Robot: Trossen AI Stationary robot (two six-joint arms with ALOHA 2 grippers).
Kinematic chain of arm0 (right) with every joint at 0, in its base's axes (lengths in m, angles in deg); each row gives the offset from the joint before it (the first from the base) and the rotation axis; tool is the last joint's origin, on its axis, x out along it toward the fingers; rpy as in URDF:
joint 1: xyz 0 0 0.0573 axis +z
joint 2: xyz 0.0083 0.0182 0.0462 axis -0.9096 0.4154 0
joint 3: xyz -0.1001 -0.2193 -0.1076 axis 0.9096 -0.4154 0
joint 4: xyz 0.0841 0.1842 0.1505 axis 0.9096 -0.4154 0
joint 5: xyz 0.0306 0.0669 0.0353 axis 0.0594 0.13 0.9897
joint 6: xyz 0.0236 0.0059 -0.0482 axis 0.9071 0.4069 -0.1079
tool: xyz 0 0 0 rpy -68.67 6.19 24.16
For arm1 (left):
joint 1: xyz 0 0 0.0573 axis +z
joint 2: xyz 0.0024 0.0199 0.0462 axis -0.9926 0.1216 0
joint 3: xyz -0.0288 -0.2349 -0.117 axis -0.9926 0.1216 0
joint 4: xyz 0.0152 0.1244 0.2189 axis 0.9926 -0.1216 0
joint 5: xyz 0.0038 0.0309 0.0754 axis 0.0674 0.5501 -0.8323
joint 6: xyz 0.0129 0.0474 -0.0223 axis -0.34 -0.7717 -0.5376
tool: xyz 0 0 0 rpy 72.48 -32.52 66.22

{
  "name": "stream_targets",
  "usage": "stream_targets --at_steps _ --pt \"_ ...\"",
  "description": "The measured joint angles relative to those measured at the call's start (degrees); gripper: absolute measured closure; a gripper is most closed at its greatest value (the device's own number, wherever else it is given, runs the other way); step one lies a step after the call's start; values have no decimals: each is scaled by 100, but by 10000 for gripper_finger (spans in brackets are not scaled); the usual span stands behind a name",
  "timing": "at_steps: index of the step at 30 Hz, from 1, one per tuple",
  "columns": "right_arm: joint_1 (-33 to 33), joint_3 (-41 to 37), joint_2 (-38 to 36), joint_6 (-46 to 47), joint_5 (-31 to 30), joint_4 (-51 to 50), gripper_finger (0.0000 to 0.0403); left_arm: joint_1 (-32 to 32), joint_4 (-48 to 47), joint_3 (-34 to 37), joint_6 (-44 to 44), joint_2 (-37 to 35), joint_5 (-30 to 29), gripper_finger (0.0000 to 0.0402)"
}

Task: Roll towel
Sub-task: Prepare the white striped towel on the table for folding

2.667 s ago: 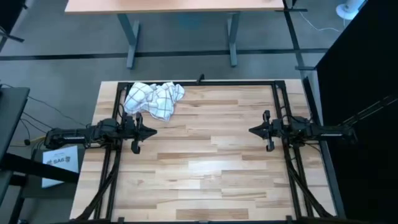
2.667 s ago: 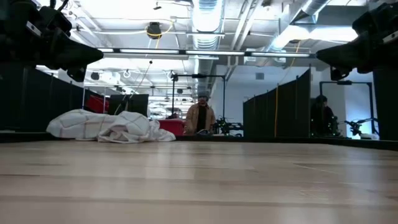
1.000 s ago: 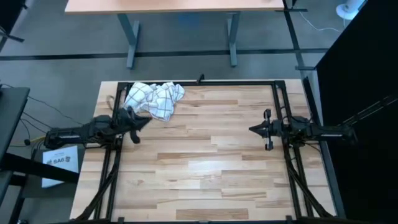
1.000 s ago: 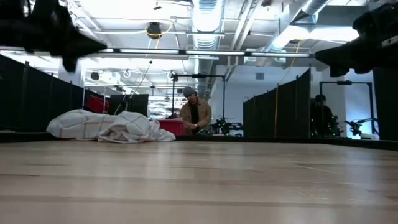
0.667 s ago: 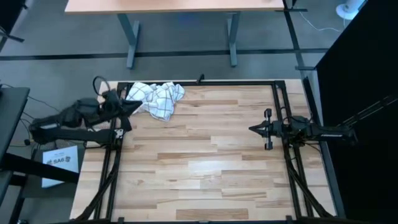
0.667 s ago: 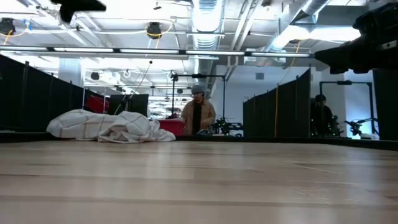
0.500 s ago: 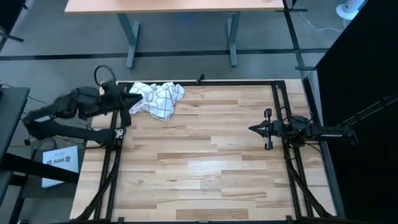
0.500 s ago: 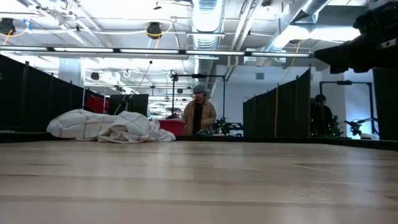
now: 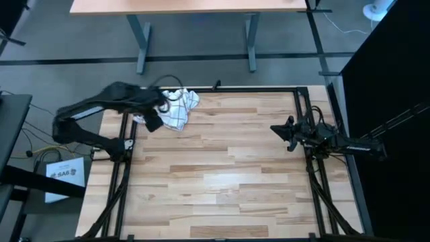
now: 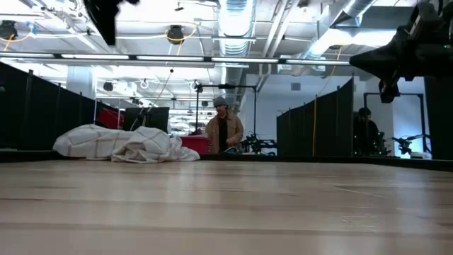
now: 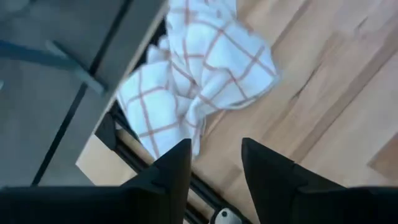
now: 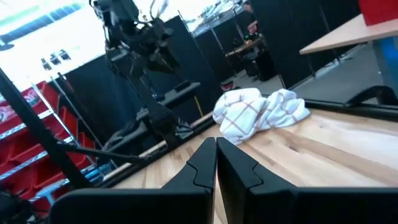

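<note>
Crumpled white cloth towel with reddish-brown grid lines (image 9: 176,107) lies bunched at the table's far left corner.
Left gripper (image 11: 214,163) hovers above it, fingers parted, empty; right gripper (image 12: 216,163) waits, fingers together.

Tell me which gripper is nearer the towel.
Left. The left gripper hangs open directly above the crumpled towel at the table's far-left corner; the right gripper, shut, waits across the table on the right side.

Overhead straight down on tabletop (image 9: 222,175), low level across it, wrist views close, all sharing the towel (image 9: 176,107)
</note>
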Motion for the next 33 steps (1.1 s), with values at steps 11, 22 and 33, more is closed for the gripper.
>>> stream_targets --at_steps 11,22,33 --pt "-12 6 31 198 86 -375 403 1070 196 1548 -598 1605 503 274" --pt "-233 8 31 206 96 -394 403 1618 978 3269 -1322 1732 489 274" --pt "-492 8 31 228 95 -402 403 1795 2381 3492 -2103 1768 -300 274"
